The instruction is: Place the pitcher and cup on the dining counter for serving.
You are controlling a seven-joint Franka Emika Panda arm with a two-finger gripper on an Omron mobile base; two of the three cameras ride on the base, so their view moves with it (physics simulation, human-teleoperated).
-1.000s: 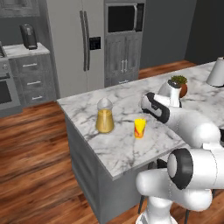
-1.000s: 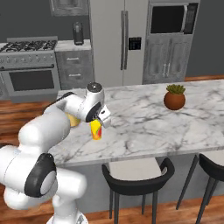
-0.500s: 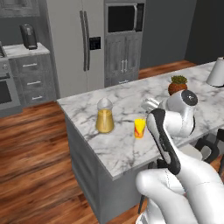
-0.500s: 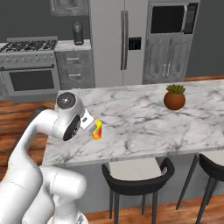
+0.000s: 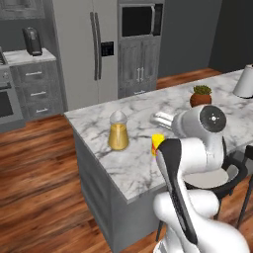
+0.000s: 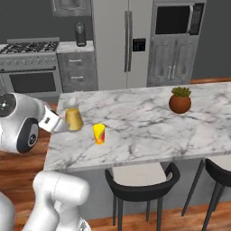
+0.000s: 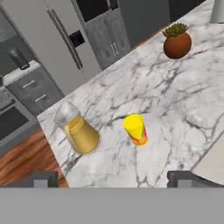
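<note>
The pitcher [image 5: 118,132] [image 6: 73,116] [image 7: 78,130], clear glass with amber liquid, stands upright near the left end of the dining counter [image 5: 132,169] [image 6: 149,128] [image 7: 175,103]. The yellow cup [image 6: 99,134] [image 7: 135,128] with its red-orange mark stands upright just to the pitcher's right; in the left base view the cup [image 5: 156,143] is partly hidden by my arm. My gripper [image 7: 116,179] is open, its fingertips [image 7: 43,178] wide apart with nothing between them. It hangs above the counter's near edge, drawn back from both vessels. In the right base view the gripper [image 6: 53,125] sits just left of the pitcher.
A brown plant pot [image 5: 200,97] [image 6: 180,101] [image 7: 177,43] stands further right on the counter, and a white object [image 5: 244,81] at its far end. Black stools [image 6: 142,185] are tucked under the near side. Fridge [image 6: 122,43] and stove [image 6: 31,67] line the back wall.
My arm has folded back and the hand has pulled away from the cup toward the counter's near edge. Pitcher and cup stay where they were.
</note>
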